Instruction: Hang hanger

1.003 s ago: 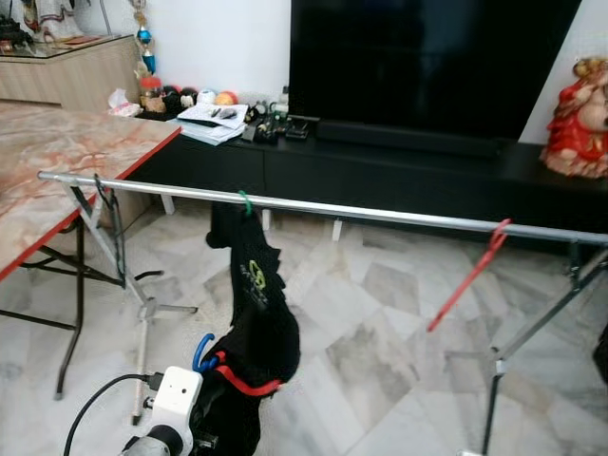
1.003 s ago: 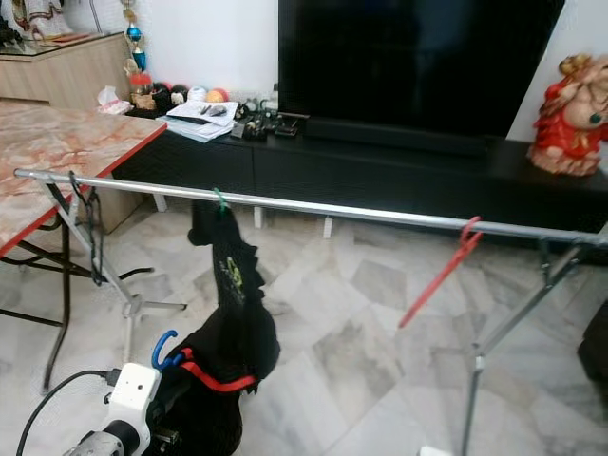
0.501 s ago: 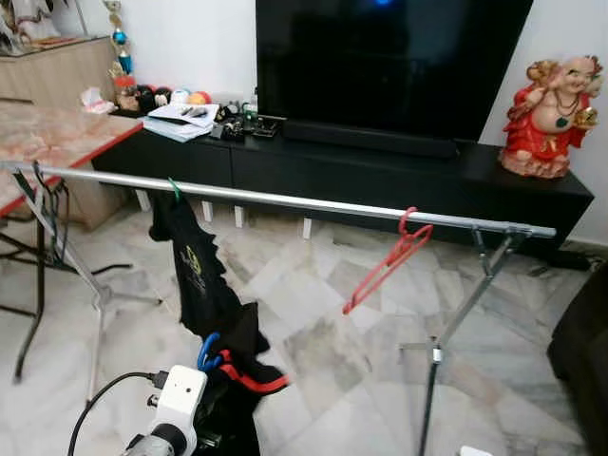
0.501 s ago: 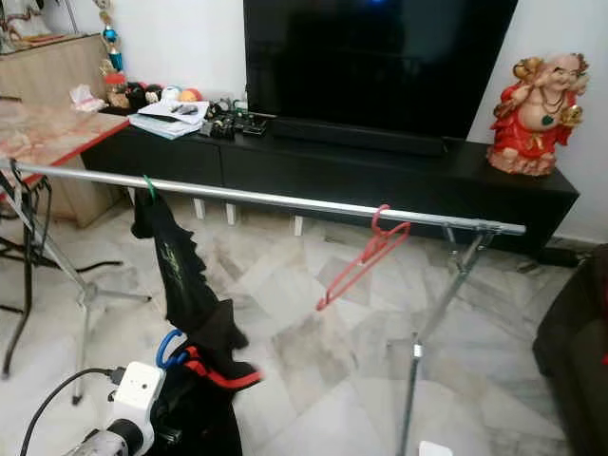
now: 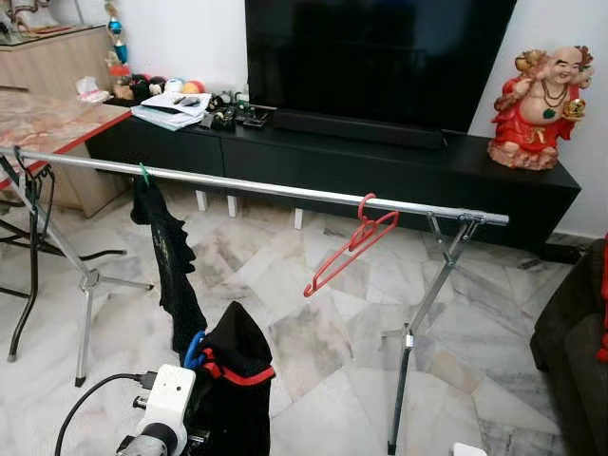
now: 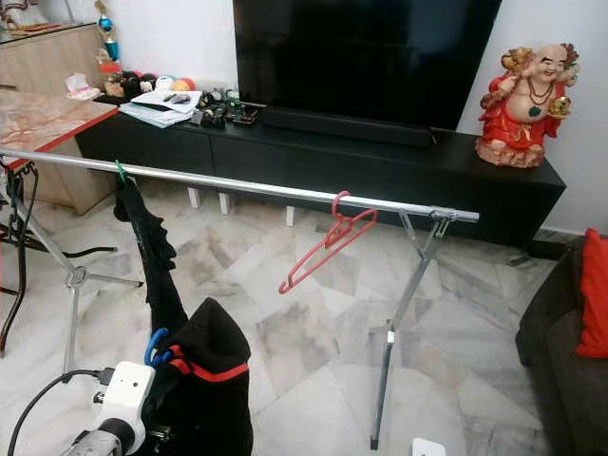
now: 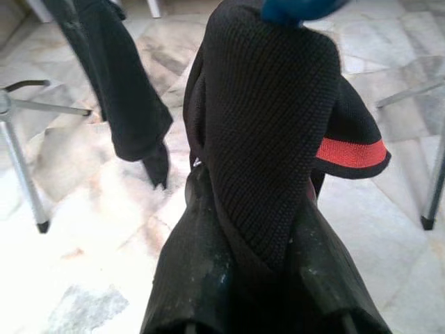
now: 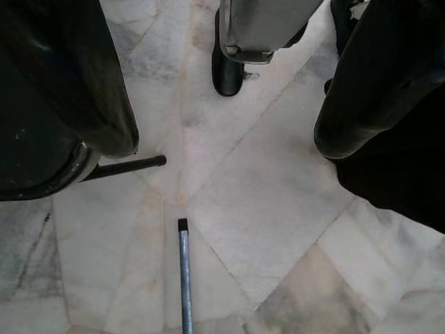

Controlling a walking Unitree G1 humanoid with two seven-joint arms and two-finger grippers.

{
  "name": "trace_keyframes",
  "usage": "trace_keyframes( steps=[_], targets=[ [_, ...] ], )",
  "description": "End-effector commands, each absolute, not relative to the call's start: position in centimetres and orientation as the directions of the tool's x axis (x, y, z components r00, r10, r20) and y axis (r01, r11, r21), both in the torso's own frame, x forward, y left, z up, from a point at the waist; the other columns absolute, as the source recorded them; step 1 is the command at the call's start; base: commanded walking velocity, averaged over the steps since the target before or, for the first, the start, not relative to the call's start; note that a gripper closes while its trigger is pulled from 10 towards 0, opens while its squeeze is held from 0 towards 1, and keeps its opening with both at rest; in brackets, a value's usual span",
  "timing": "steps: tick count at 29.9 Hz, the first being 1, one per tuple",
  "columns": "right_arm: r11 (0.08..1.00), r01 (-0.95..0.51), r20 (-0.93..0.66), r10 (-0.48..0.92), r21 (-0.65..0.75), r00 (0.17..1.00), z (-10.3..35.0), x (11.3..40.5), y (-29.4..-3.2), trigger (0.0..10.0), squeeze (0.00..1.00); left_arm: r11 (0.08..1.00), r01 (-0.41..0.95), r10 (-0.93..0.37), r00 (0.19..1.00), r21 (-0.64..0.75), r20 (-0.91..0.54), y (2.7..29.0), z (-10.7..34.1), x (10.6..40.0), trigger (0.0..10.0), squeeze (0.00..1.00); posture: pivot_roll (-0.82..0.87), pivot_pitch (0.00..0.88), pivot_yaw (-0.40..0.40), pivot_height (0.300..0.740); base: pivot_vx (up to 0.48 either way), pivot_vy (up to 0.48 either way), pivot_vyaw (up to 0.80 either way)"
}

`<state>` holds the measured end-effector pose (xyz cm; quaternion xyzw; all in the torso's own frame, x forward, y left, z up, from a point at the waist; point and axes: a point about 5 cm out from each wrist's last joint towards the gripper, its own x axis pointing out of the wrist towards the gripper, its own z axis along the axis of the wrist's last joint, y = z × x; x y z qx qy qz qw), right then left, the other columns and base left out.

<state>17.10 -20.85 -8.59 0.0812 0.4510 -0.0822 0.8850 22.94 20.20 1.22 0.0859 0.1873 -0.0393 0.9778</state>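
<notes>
Currently, your left hand (image 5: 211,394), at the lower left of the head views, is clamped on a black garment (image 5: 233,380) with a red band, carried on a blue hanger (image 5: 195,350) whose hook shows just above the cloth. In the left wrist view the two black fingers (image 7: 191,278) press against the fabric from both sides. The silver rail (image 5: 285,190) runs across the middle of the frame on its folding legs. A green hanger (image 5: 144,175) holding a second dark garment (image 5: 171,266) hangs from the rail at the left; an empty red hanger (image 5: 350,245) hangs tilted right of centre.

You are in the carrying step: the blue hanger is held low, well below the rail and not yet hooked. The next move calls for you to raise the load above the rail, aim for the bare stretch between the green and red hangers, and lower the hook over the bar.

Your right hand (image 8: 229,174) points down at the marble floor (image 8: 229,229), its fingers (image 8: 62,104) apart and holding nothing.
</notes>
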Motion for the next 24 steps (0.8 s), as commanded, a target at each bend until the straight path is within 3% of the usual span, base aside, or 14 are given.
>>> trace_keyframes(
  steps=[1, 14, 24],
  targets=[
    [0.975, 0.211, -0.809, -0.073, 0.064, 0.584, -8.4, 17.5, -21.2, 10.0, 0.00, 0.982, 0.080, -0.016, 0.938, 0.170, -0.346, 20.7, 1.8, 23.5, 10.0, 0.00, 0.11, 0.000, -0.040, 0.740, 0.307, 0.000, 0.00],
    [0.979, 0.196, -0.814, -0.072, 0.052, 0.577, -8.3, 17.5, -21.8, 10.0, 0.00, 0.983, 0.072, -0.011, 0.941, 0.168, -0.337, 20.6, 2.0, 23.7, 10.0, 0.00, 0.11, 0.000, -0.042, 0.740, 0.373, 0.000, 0.00],
    [0.989, 0.135, -0.816, -0.031, 0.058, 0.577, -8.3, 18.2, -19.9, 10.0, 0.00, 0.984, 0.075, -0.017, 0.941, 0.159, -0.338, 20.5, 1.9, 23.7, 10.0, 0.00, 0.11, 0.000, -0.043, 0.740, 0.403, 0.000, 0.00]
  ],
)
